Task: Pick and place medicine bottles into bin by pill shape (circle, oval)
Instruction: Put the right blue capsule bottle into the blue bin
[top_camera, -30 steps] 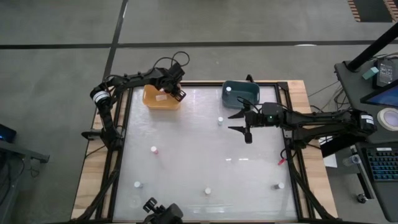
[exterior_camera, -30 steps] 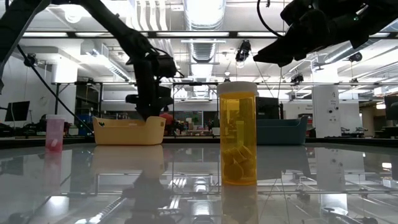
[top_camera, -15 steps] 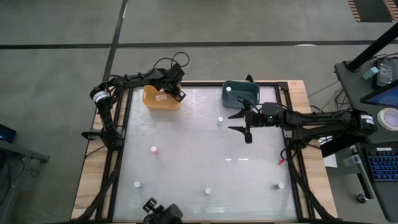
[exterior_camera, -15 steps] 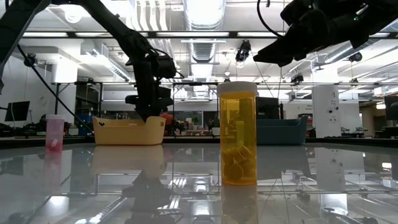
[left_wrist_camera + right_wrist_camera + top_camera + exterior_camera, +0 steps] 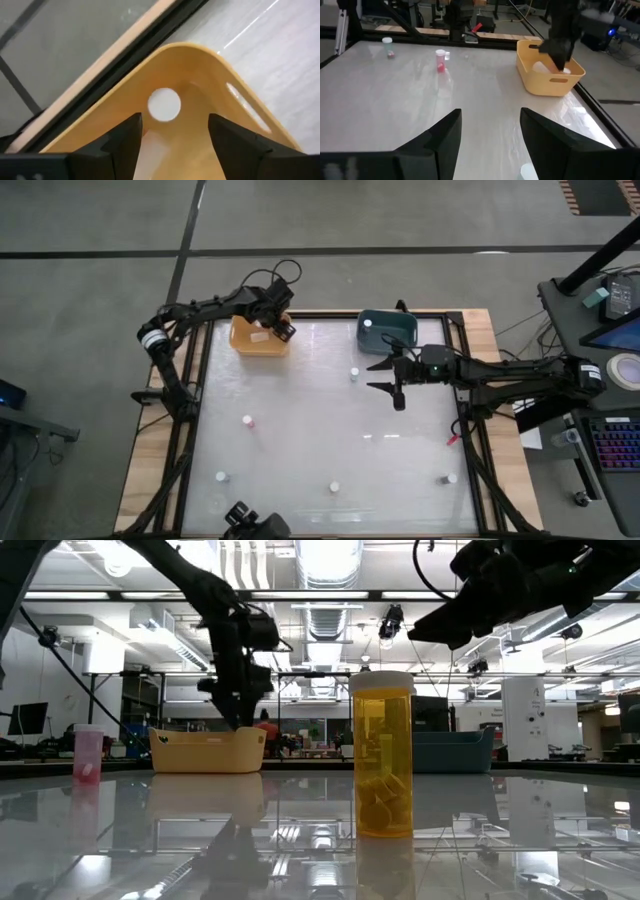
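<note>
My left gripper point(image 5: 284, 330) hangs open over the yellow bin point(image 5: 259, 340) at the table's far left. In the left wrist view a white-capped medicine bottle point(image 5: 163, 104) rests inside the bin point(image 5: 235, 75), below and between the fingers of my left gripper point(image 5: 174, 122), which touch nothing. My right gripper point(image 5: 379, 377) hovers open above the table beside the teal bin point(image 5: 388, 330), which holds one white-capped bottle point(image 5: 367, 323). Several more bottles stand on the table, one point(image 5: 353, 372) close to my right gripper.
Bottles stand at the table's left point(image 5: 247, 420), near left point(image 5: 222, 476), near middle point(image 5: 334, 487) and near right point(image 5: 451, 478). In the low view an amber bottle point(image 5: 382, 755) stands close in front and a pink one point(image 5: 88, 753) at the left.
My left gripper has risen a little, its fingers coming up out of the yellow bin. My right arm has kept still.
</note>
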`<action>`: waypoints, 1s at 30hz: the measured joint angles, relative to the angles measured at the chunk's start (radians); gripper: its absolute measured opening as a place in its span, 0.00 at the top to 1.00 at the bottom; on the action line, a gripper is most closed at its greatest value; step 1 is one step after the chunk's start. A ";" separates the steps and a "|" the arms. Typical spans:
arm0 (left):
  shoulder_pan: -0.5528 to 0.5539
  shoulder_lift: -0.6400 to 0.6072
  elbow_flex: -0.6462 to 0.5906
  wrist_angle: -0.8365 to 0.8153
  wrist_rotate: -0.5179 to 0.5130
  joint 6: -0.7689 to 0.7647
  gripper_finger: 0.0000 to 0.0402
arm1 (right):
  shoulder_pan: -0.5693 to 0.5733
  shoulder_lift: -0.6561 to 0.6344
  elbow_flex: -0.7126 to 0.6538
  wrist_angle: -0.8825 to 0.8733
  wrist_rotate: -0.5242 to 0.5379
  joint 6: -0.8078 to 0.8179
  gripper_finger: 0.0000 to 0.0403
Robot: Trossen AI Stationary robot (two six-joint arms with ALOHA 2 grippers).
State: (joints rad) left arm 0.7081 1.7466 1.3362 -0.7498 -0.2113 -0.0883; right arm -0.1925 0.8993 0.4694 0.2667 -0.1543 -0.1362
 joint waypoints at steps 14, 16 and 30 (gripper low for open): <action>-0.223 -0.332 -0.080 0.170 0.001 0.062 0.47 | 0.008 0.000 0.195 -0.409 -0.009 0.288 0.52; -0.278 -0.381 -0.120 0.268 0.002 0.101 0.47 | 0.026 0.000 0.236 -0.485 -0.011 0.332 0.52; -0.516 -0.614 -0.479 0.914 0.109 0.438 0.47 | 0.160 0.001 0.497 -0.793 -0.065 0.891 0.52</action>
State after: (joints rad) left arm 0.1919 1.1324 0.8572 0.1643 -0.1025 0.3494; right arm -0.0324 0.9007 0.9665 -0.5259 -0.2192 0.7546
